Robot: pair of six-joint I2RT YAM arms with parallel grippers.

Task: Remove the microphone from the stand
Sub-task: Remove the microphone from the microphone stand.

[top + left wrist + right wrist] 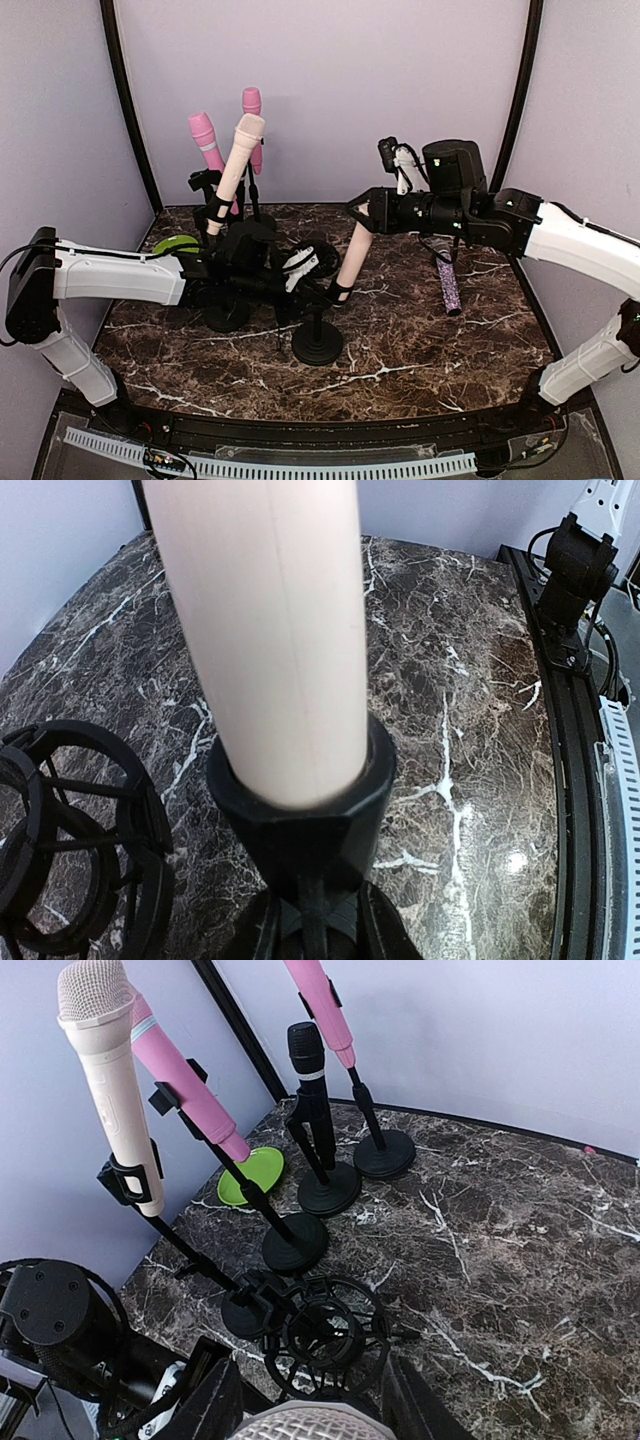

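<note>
A beige microphone [355, 250] leans in the black clip [340, 292] of a round-based stand [318, 345] at the table's middle. My left gripper [322, 283] is shut on the stand's neck just under the clip. In the left wrist view the beige microphone [265, 630] fills the centre, seated in the clip [300, 820], with the left gripper [315, 930] pinching the stem below. My right gripper [365, 212] is shut on the microphone's head. In the right wrist view the mesh head [300, 1428] sits between the fingers [215, 1400].
Behind the left arm stand another beige microphone [238, 160], two pink ones [205, 140], a black one [308, 1070] and a green disc [175, 243]. A black shock mount [325, 1335] sits by the stand. A glittery purple microphone [450, 285] lies at the right.
</note>
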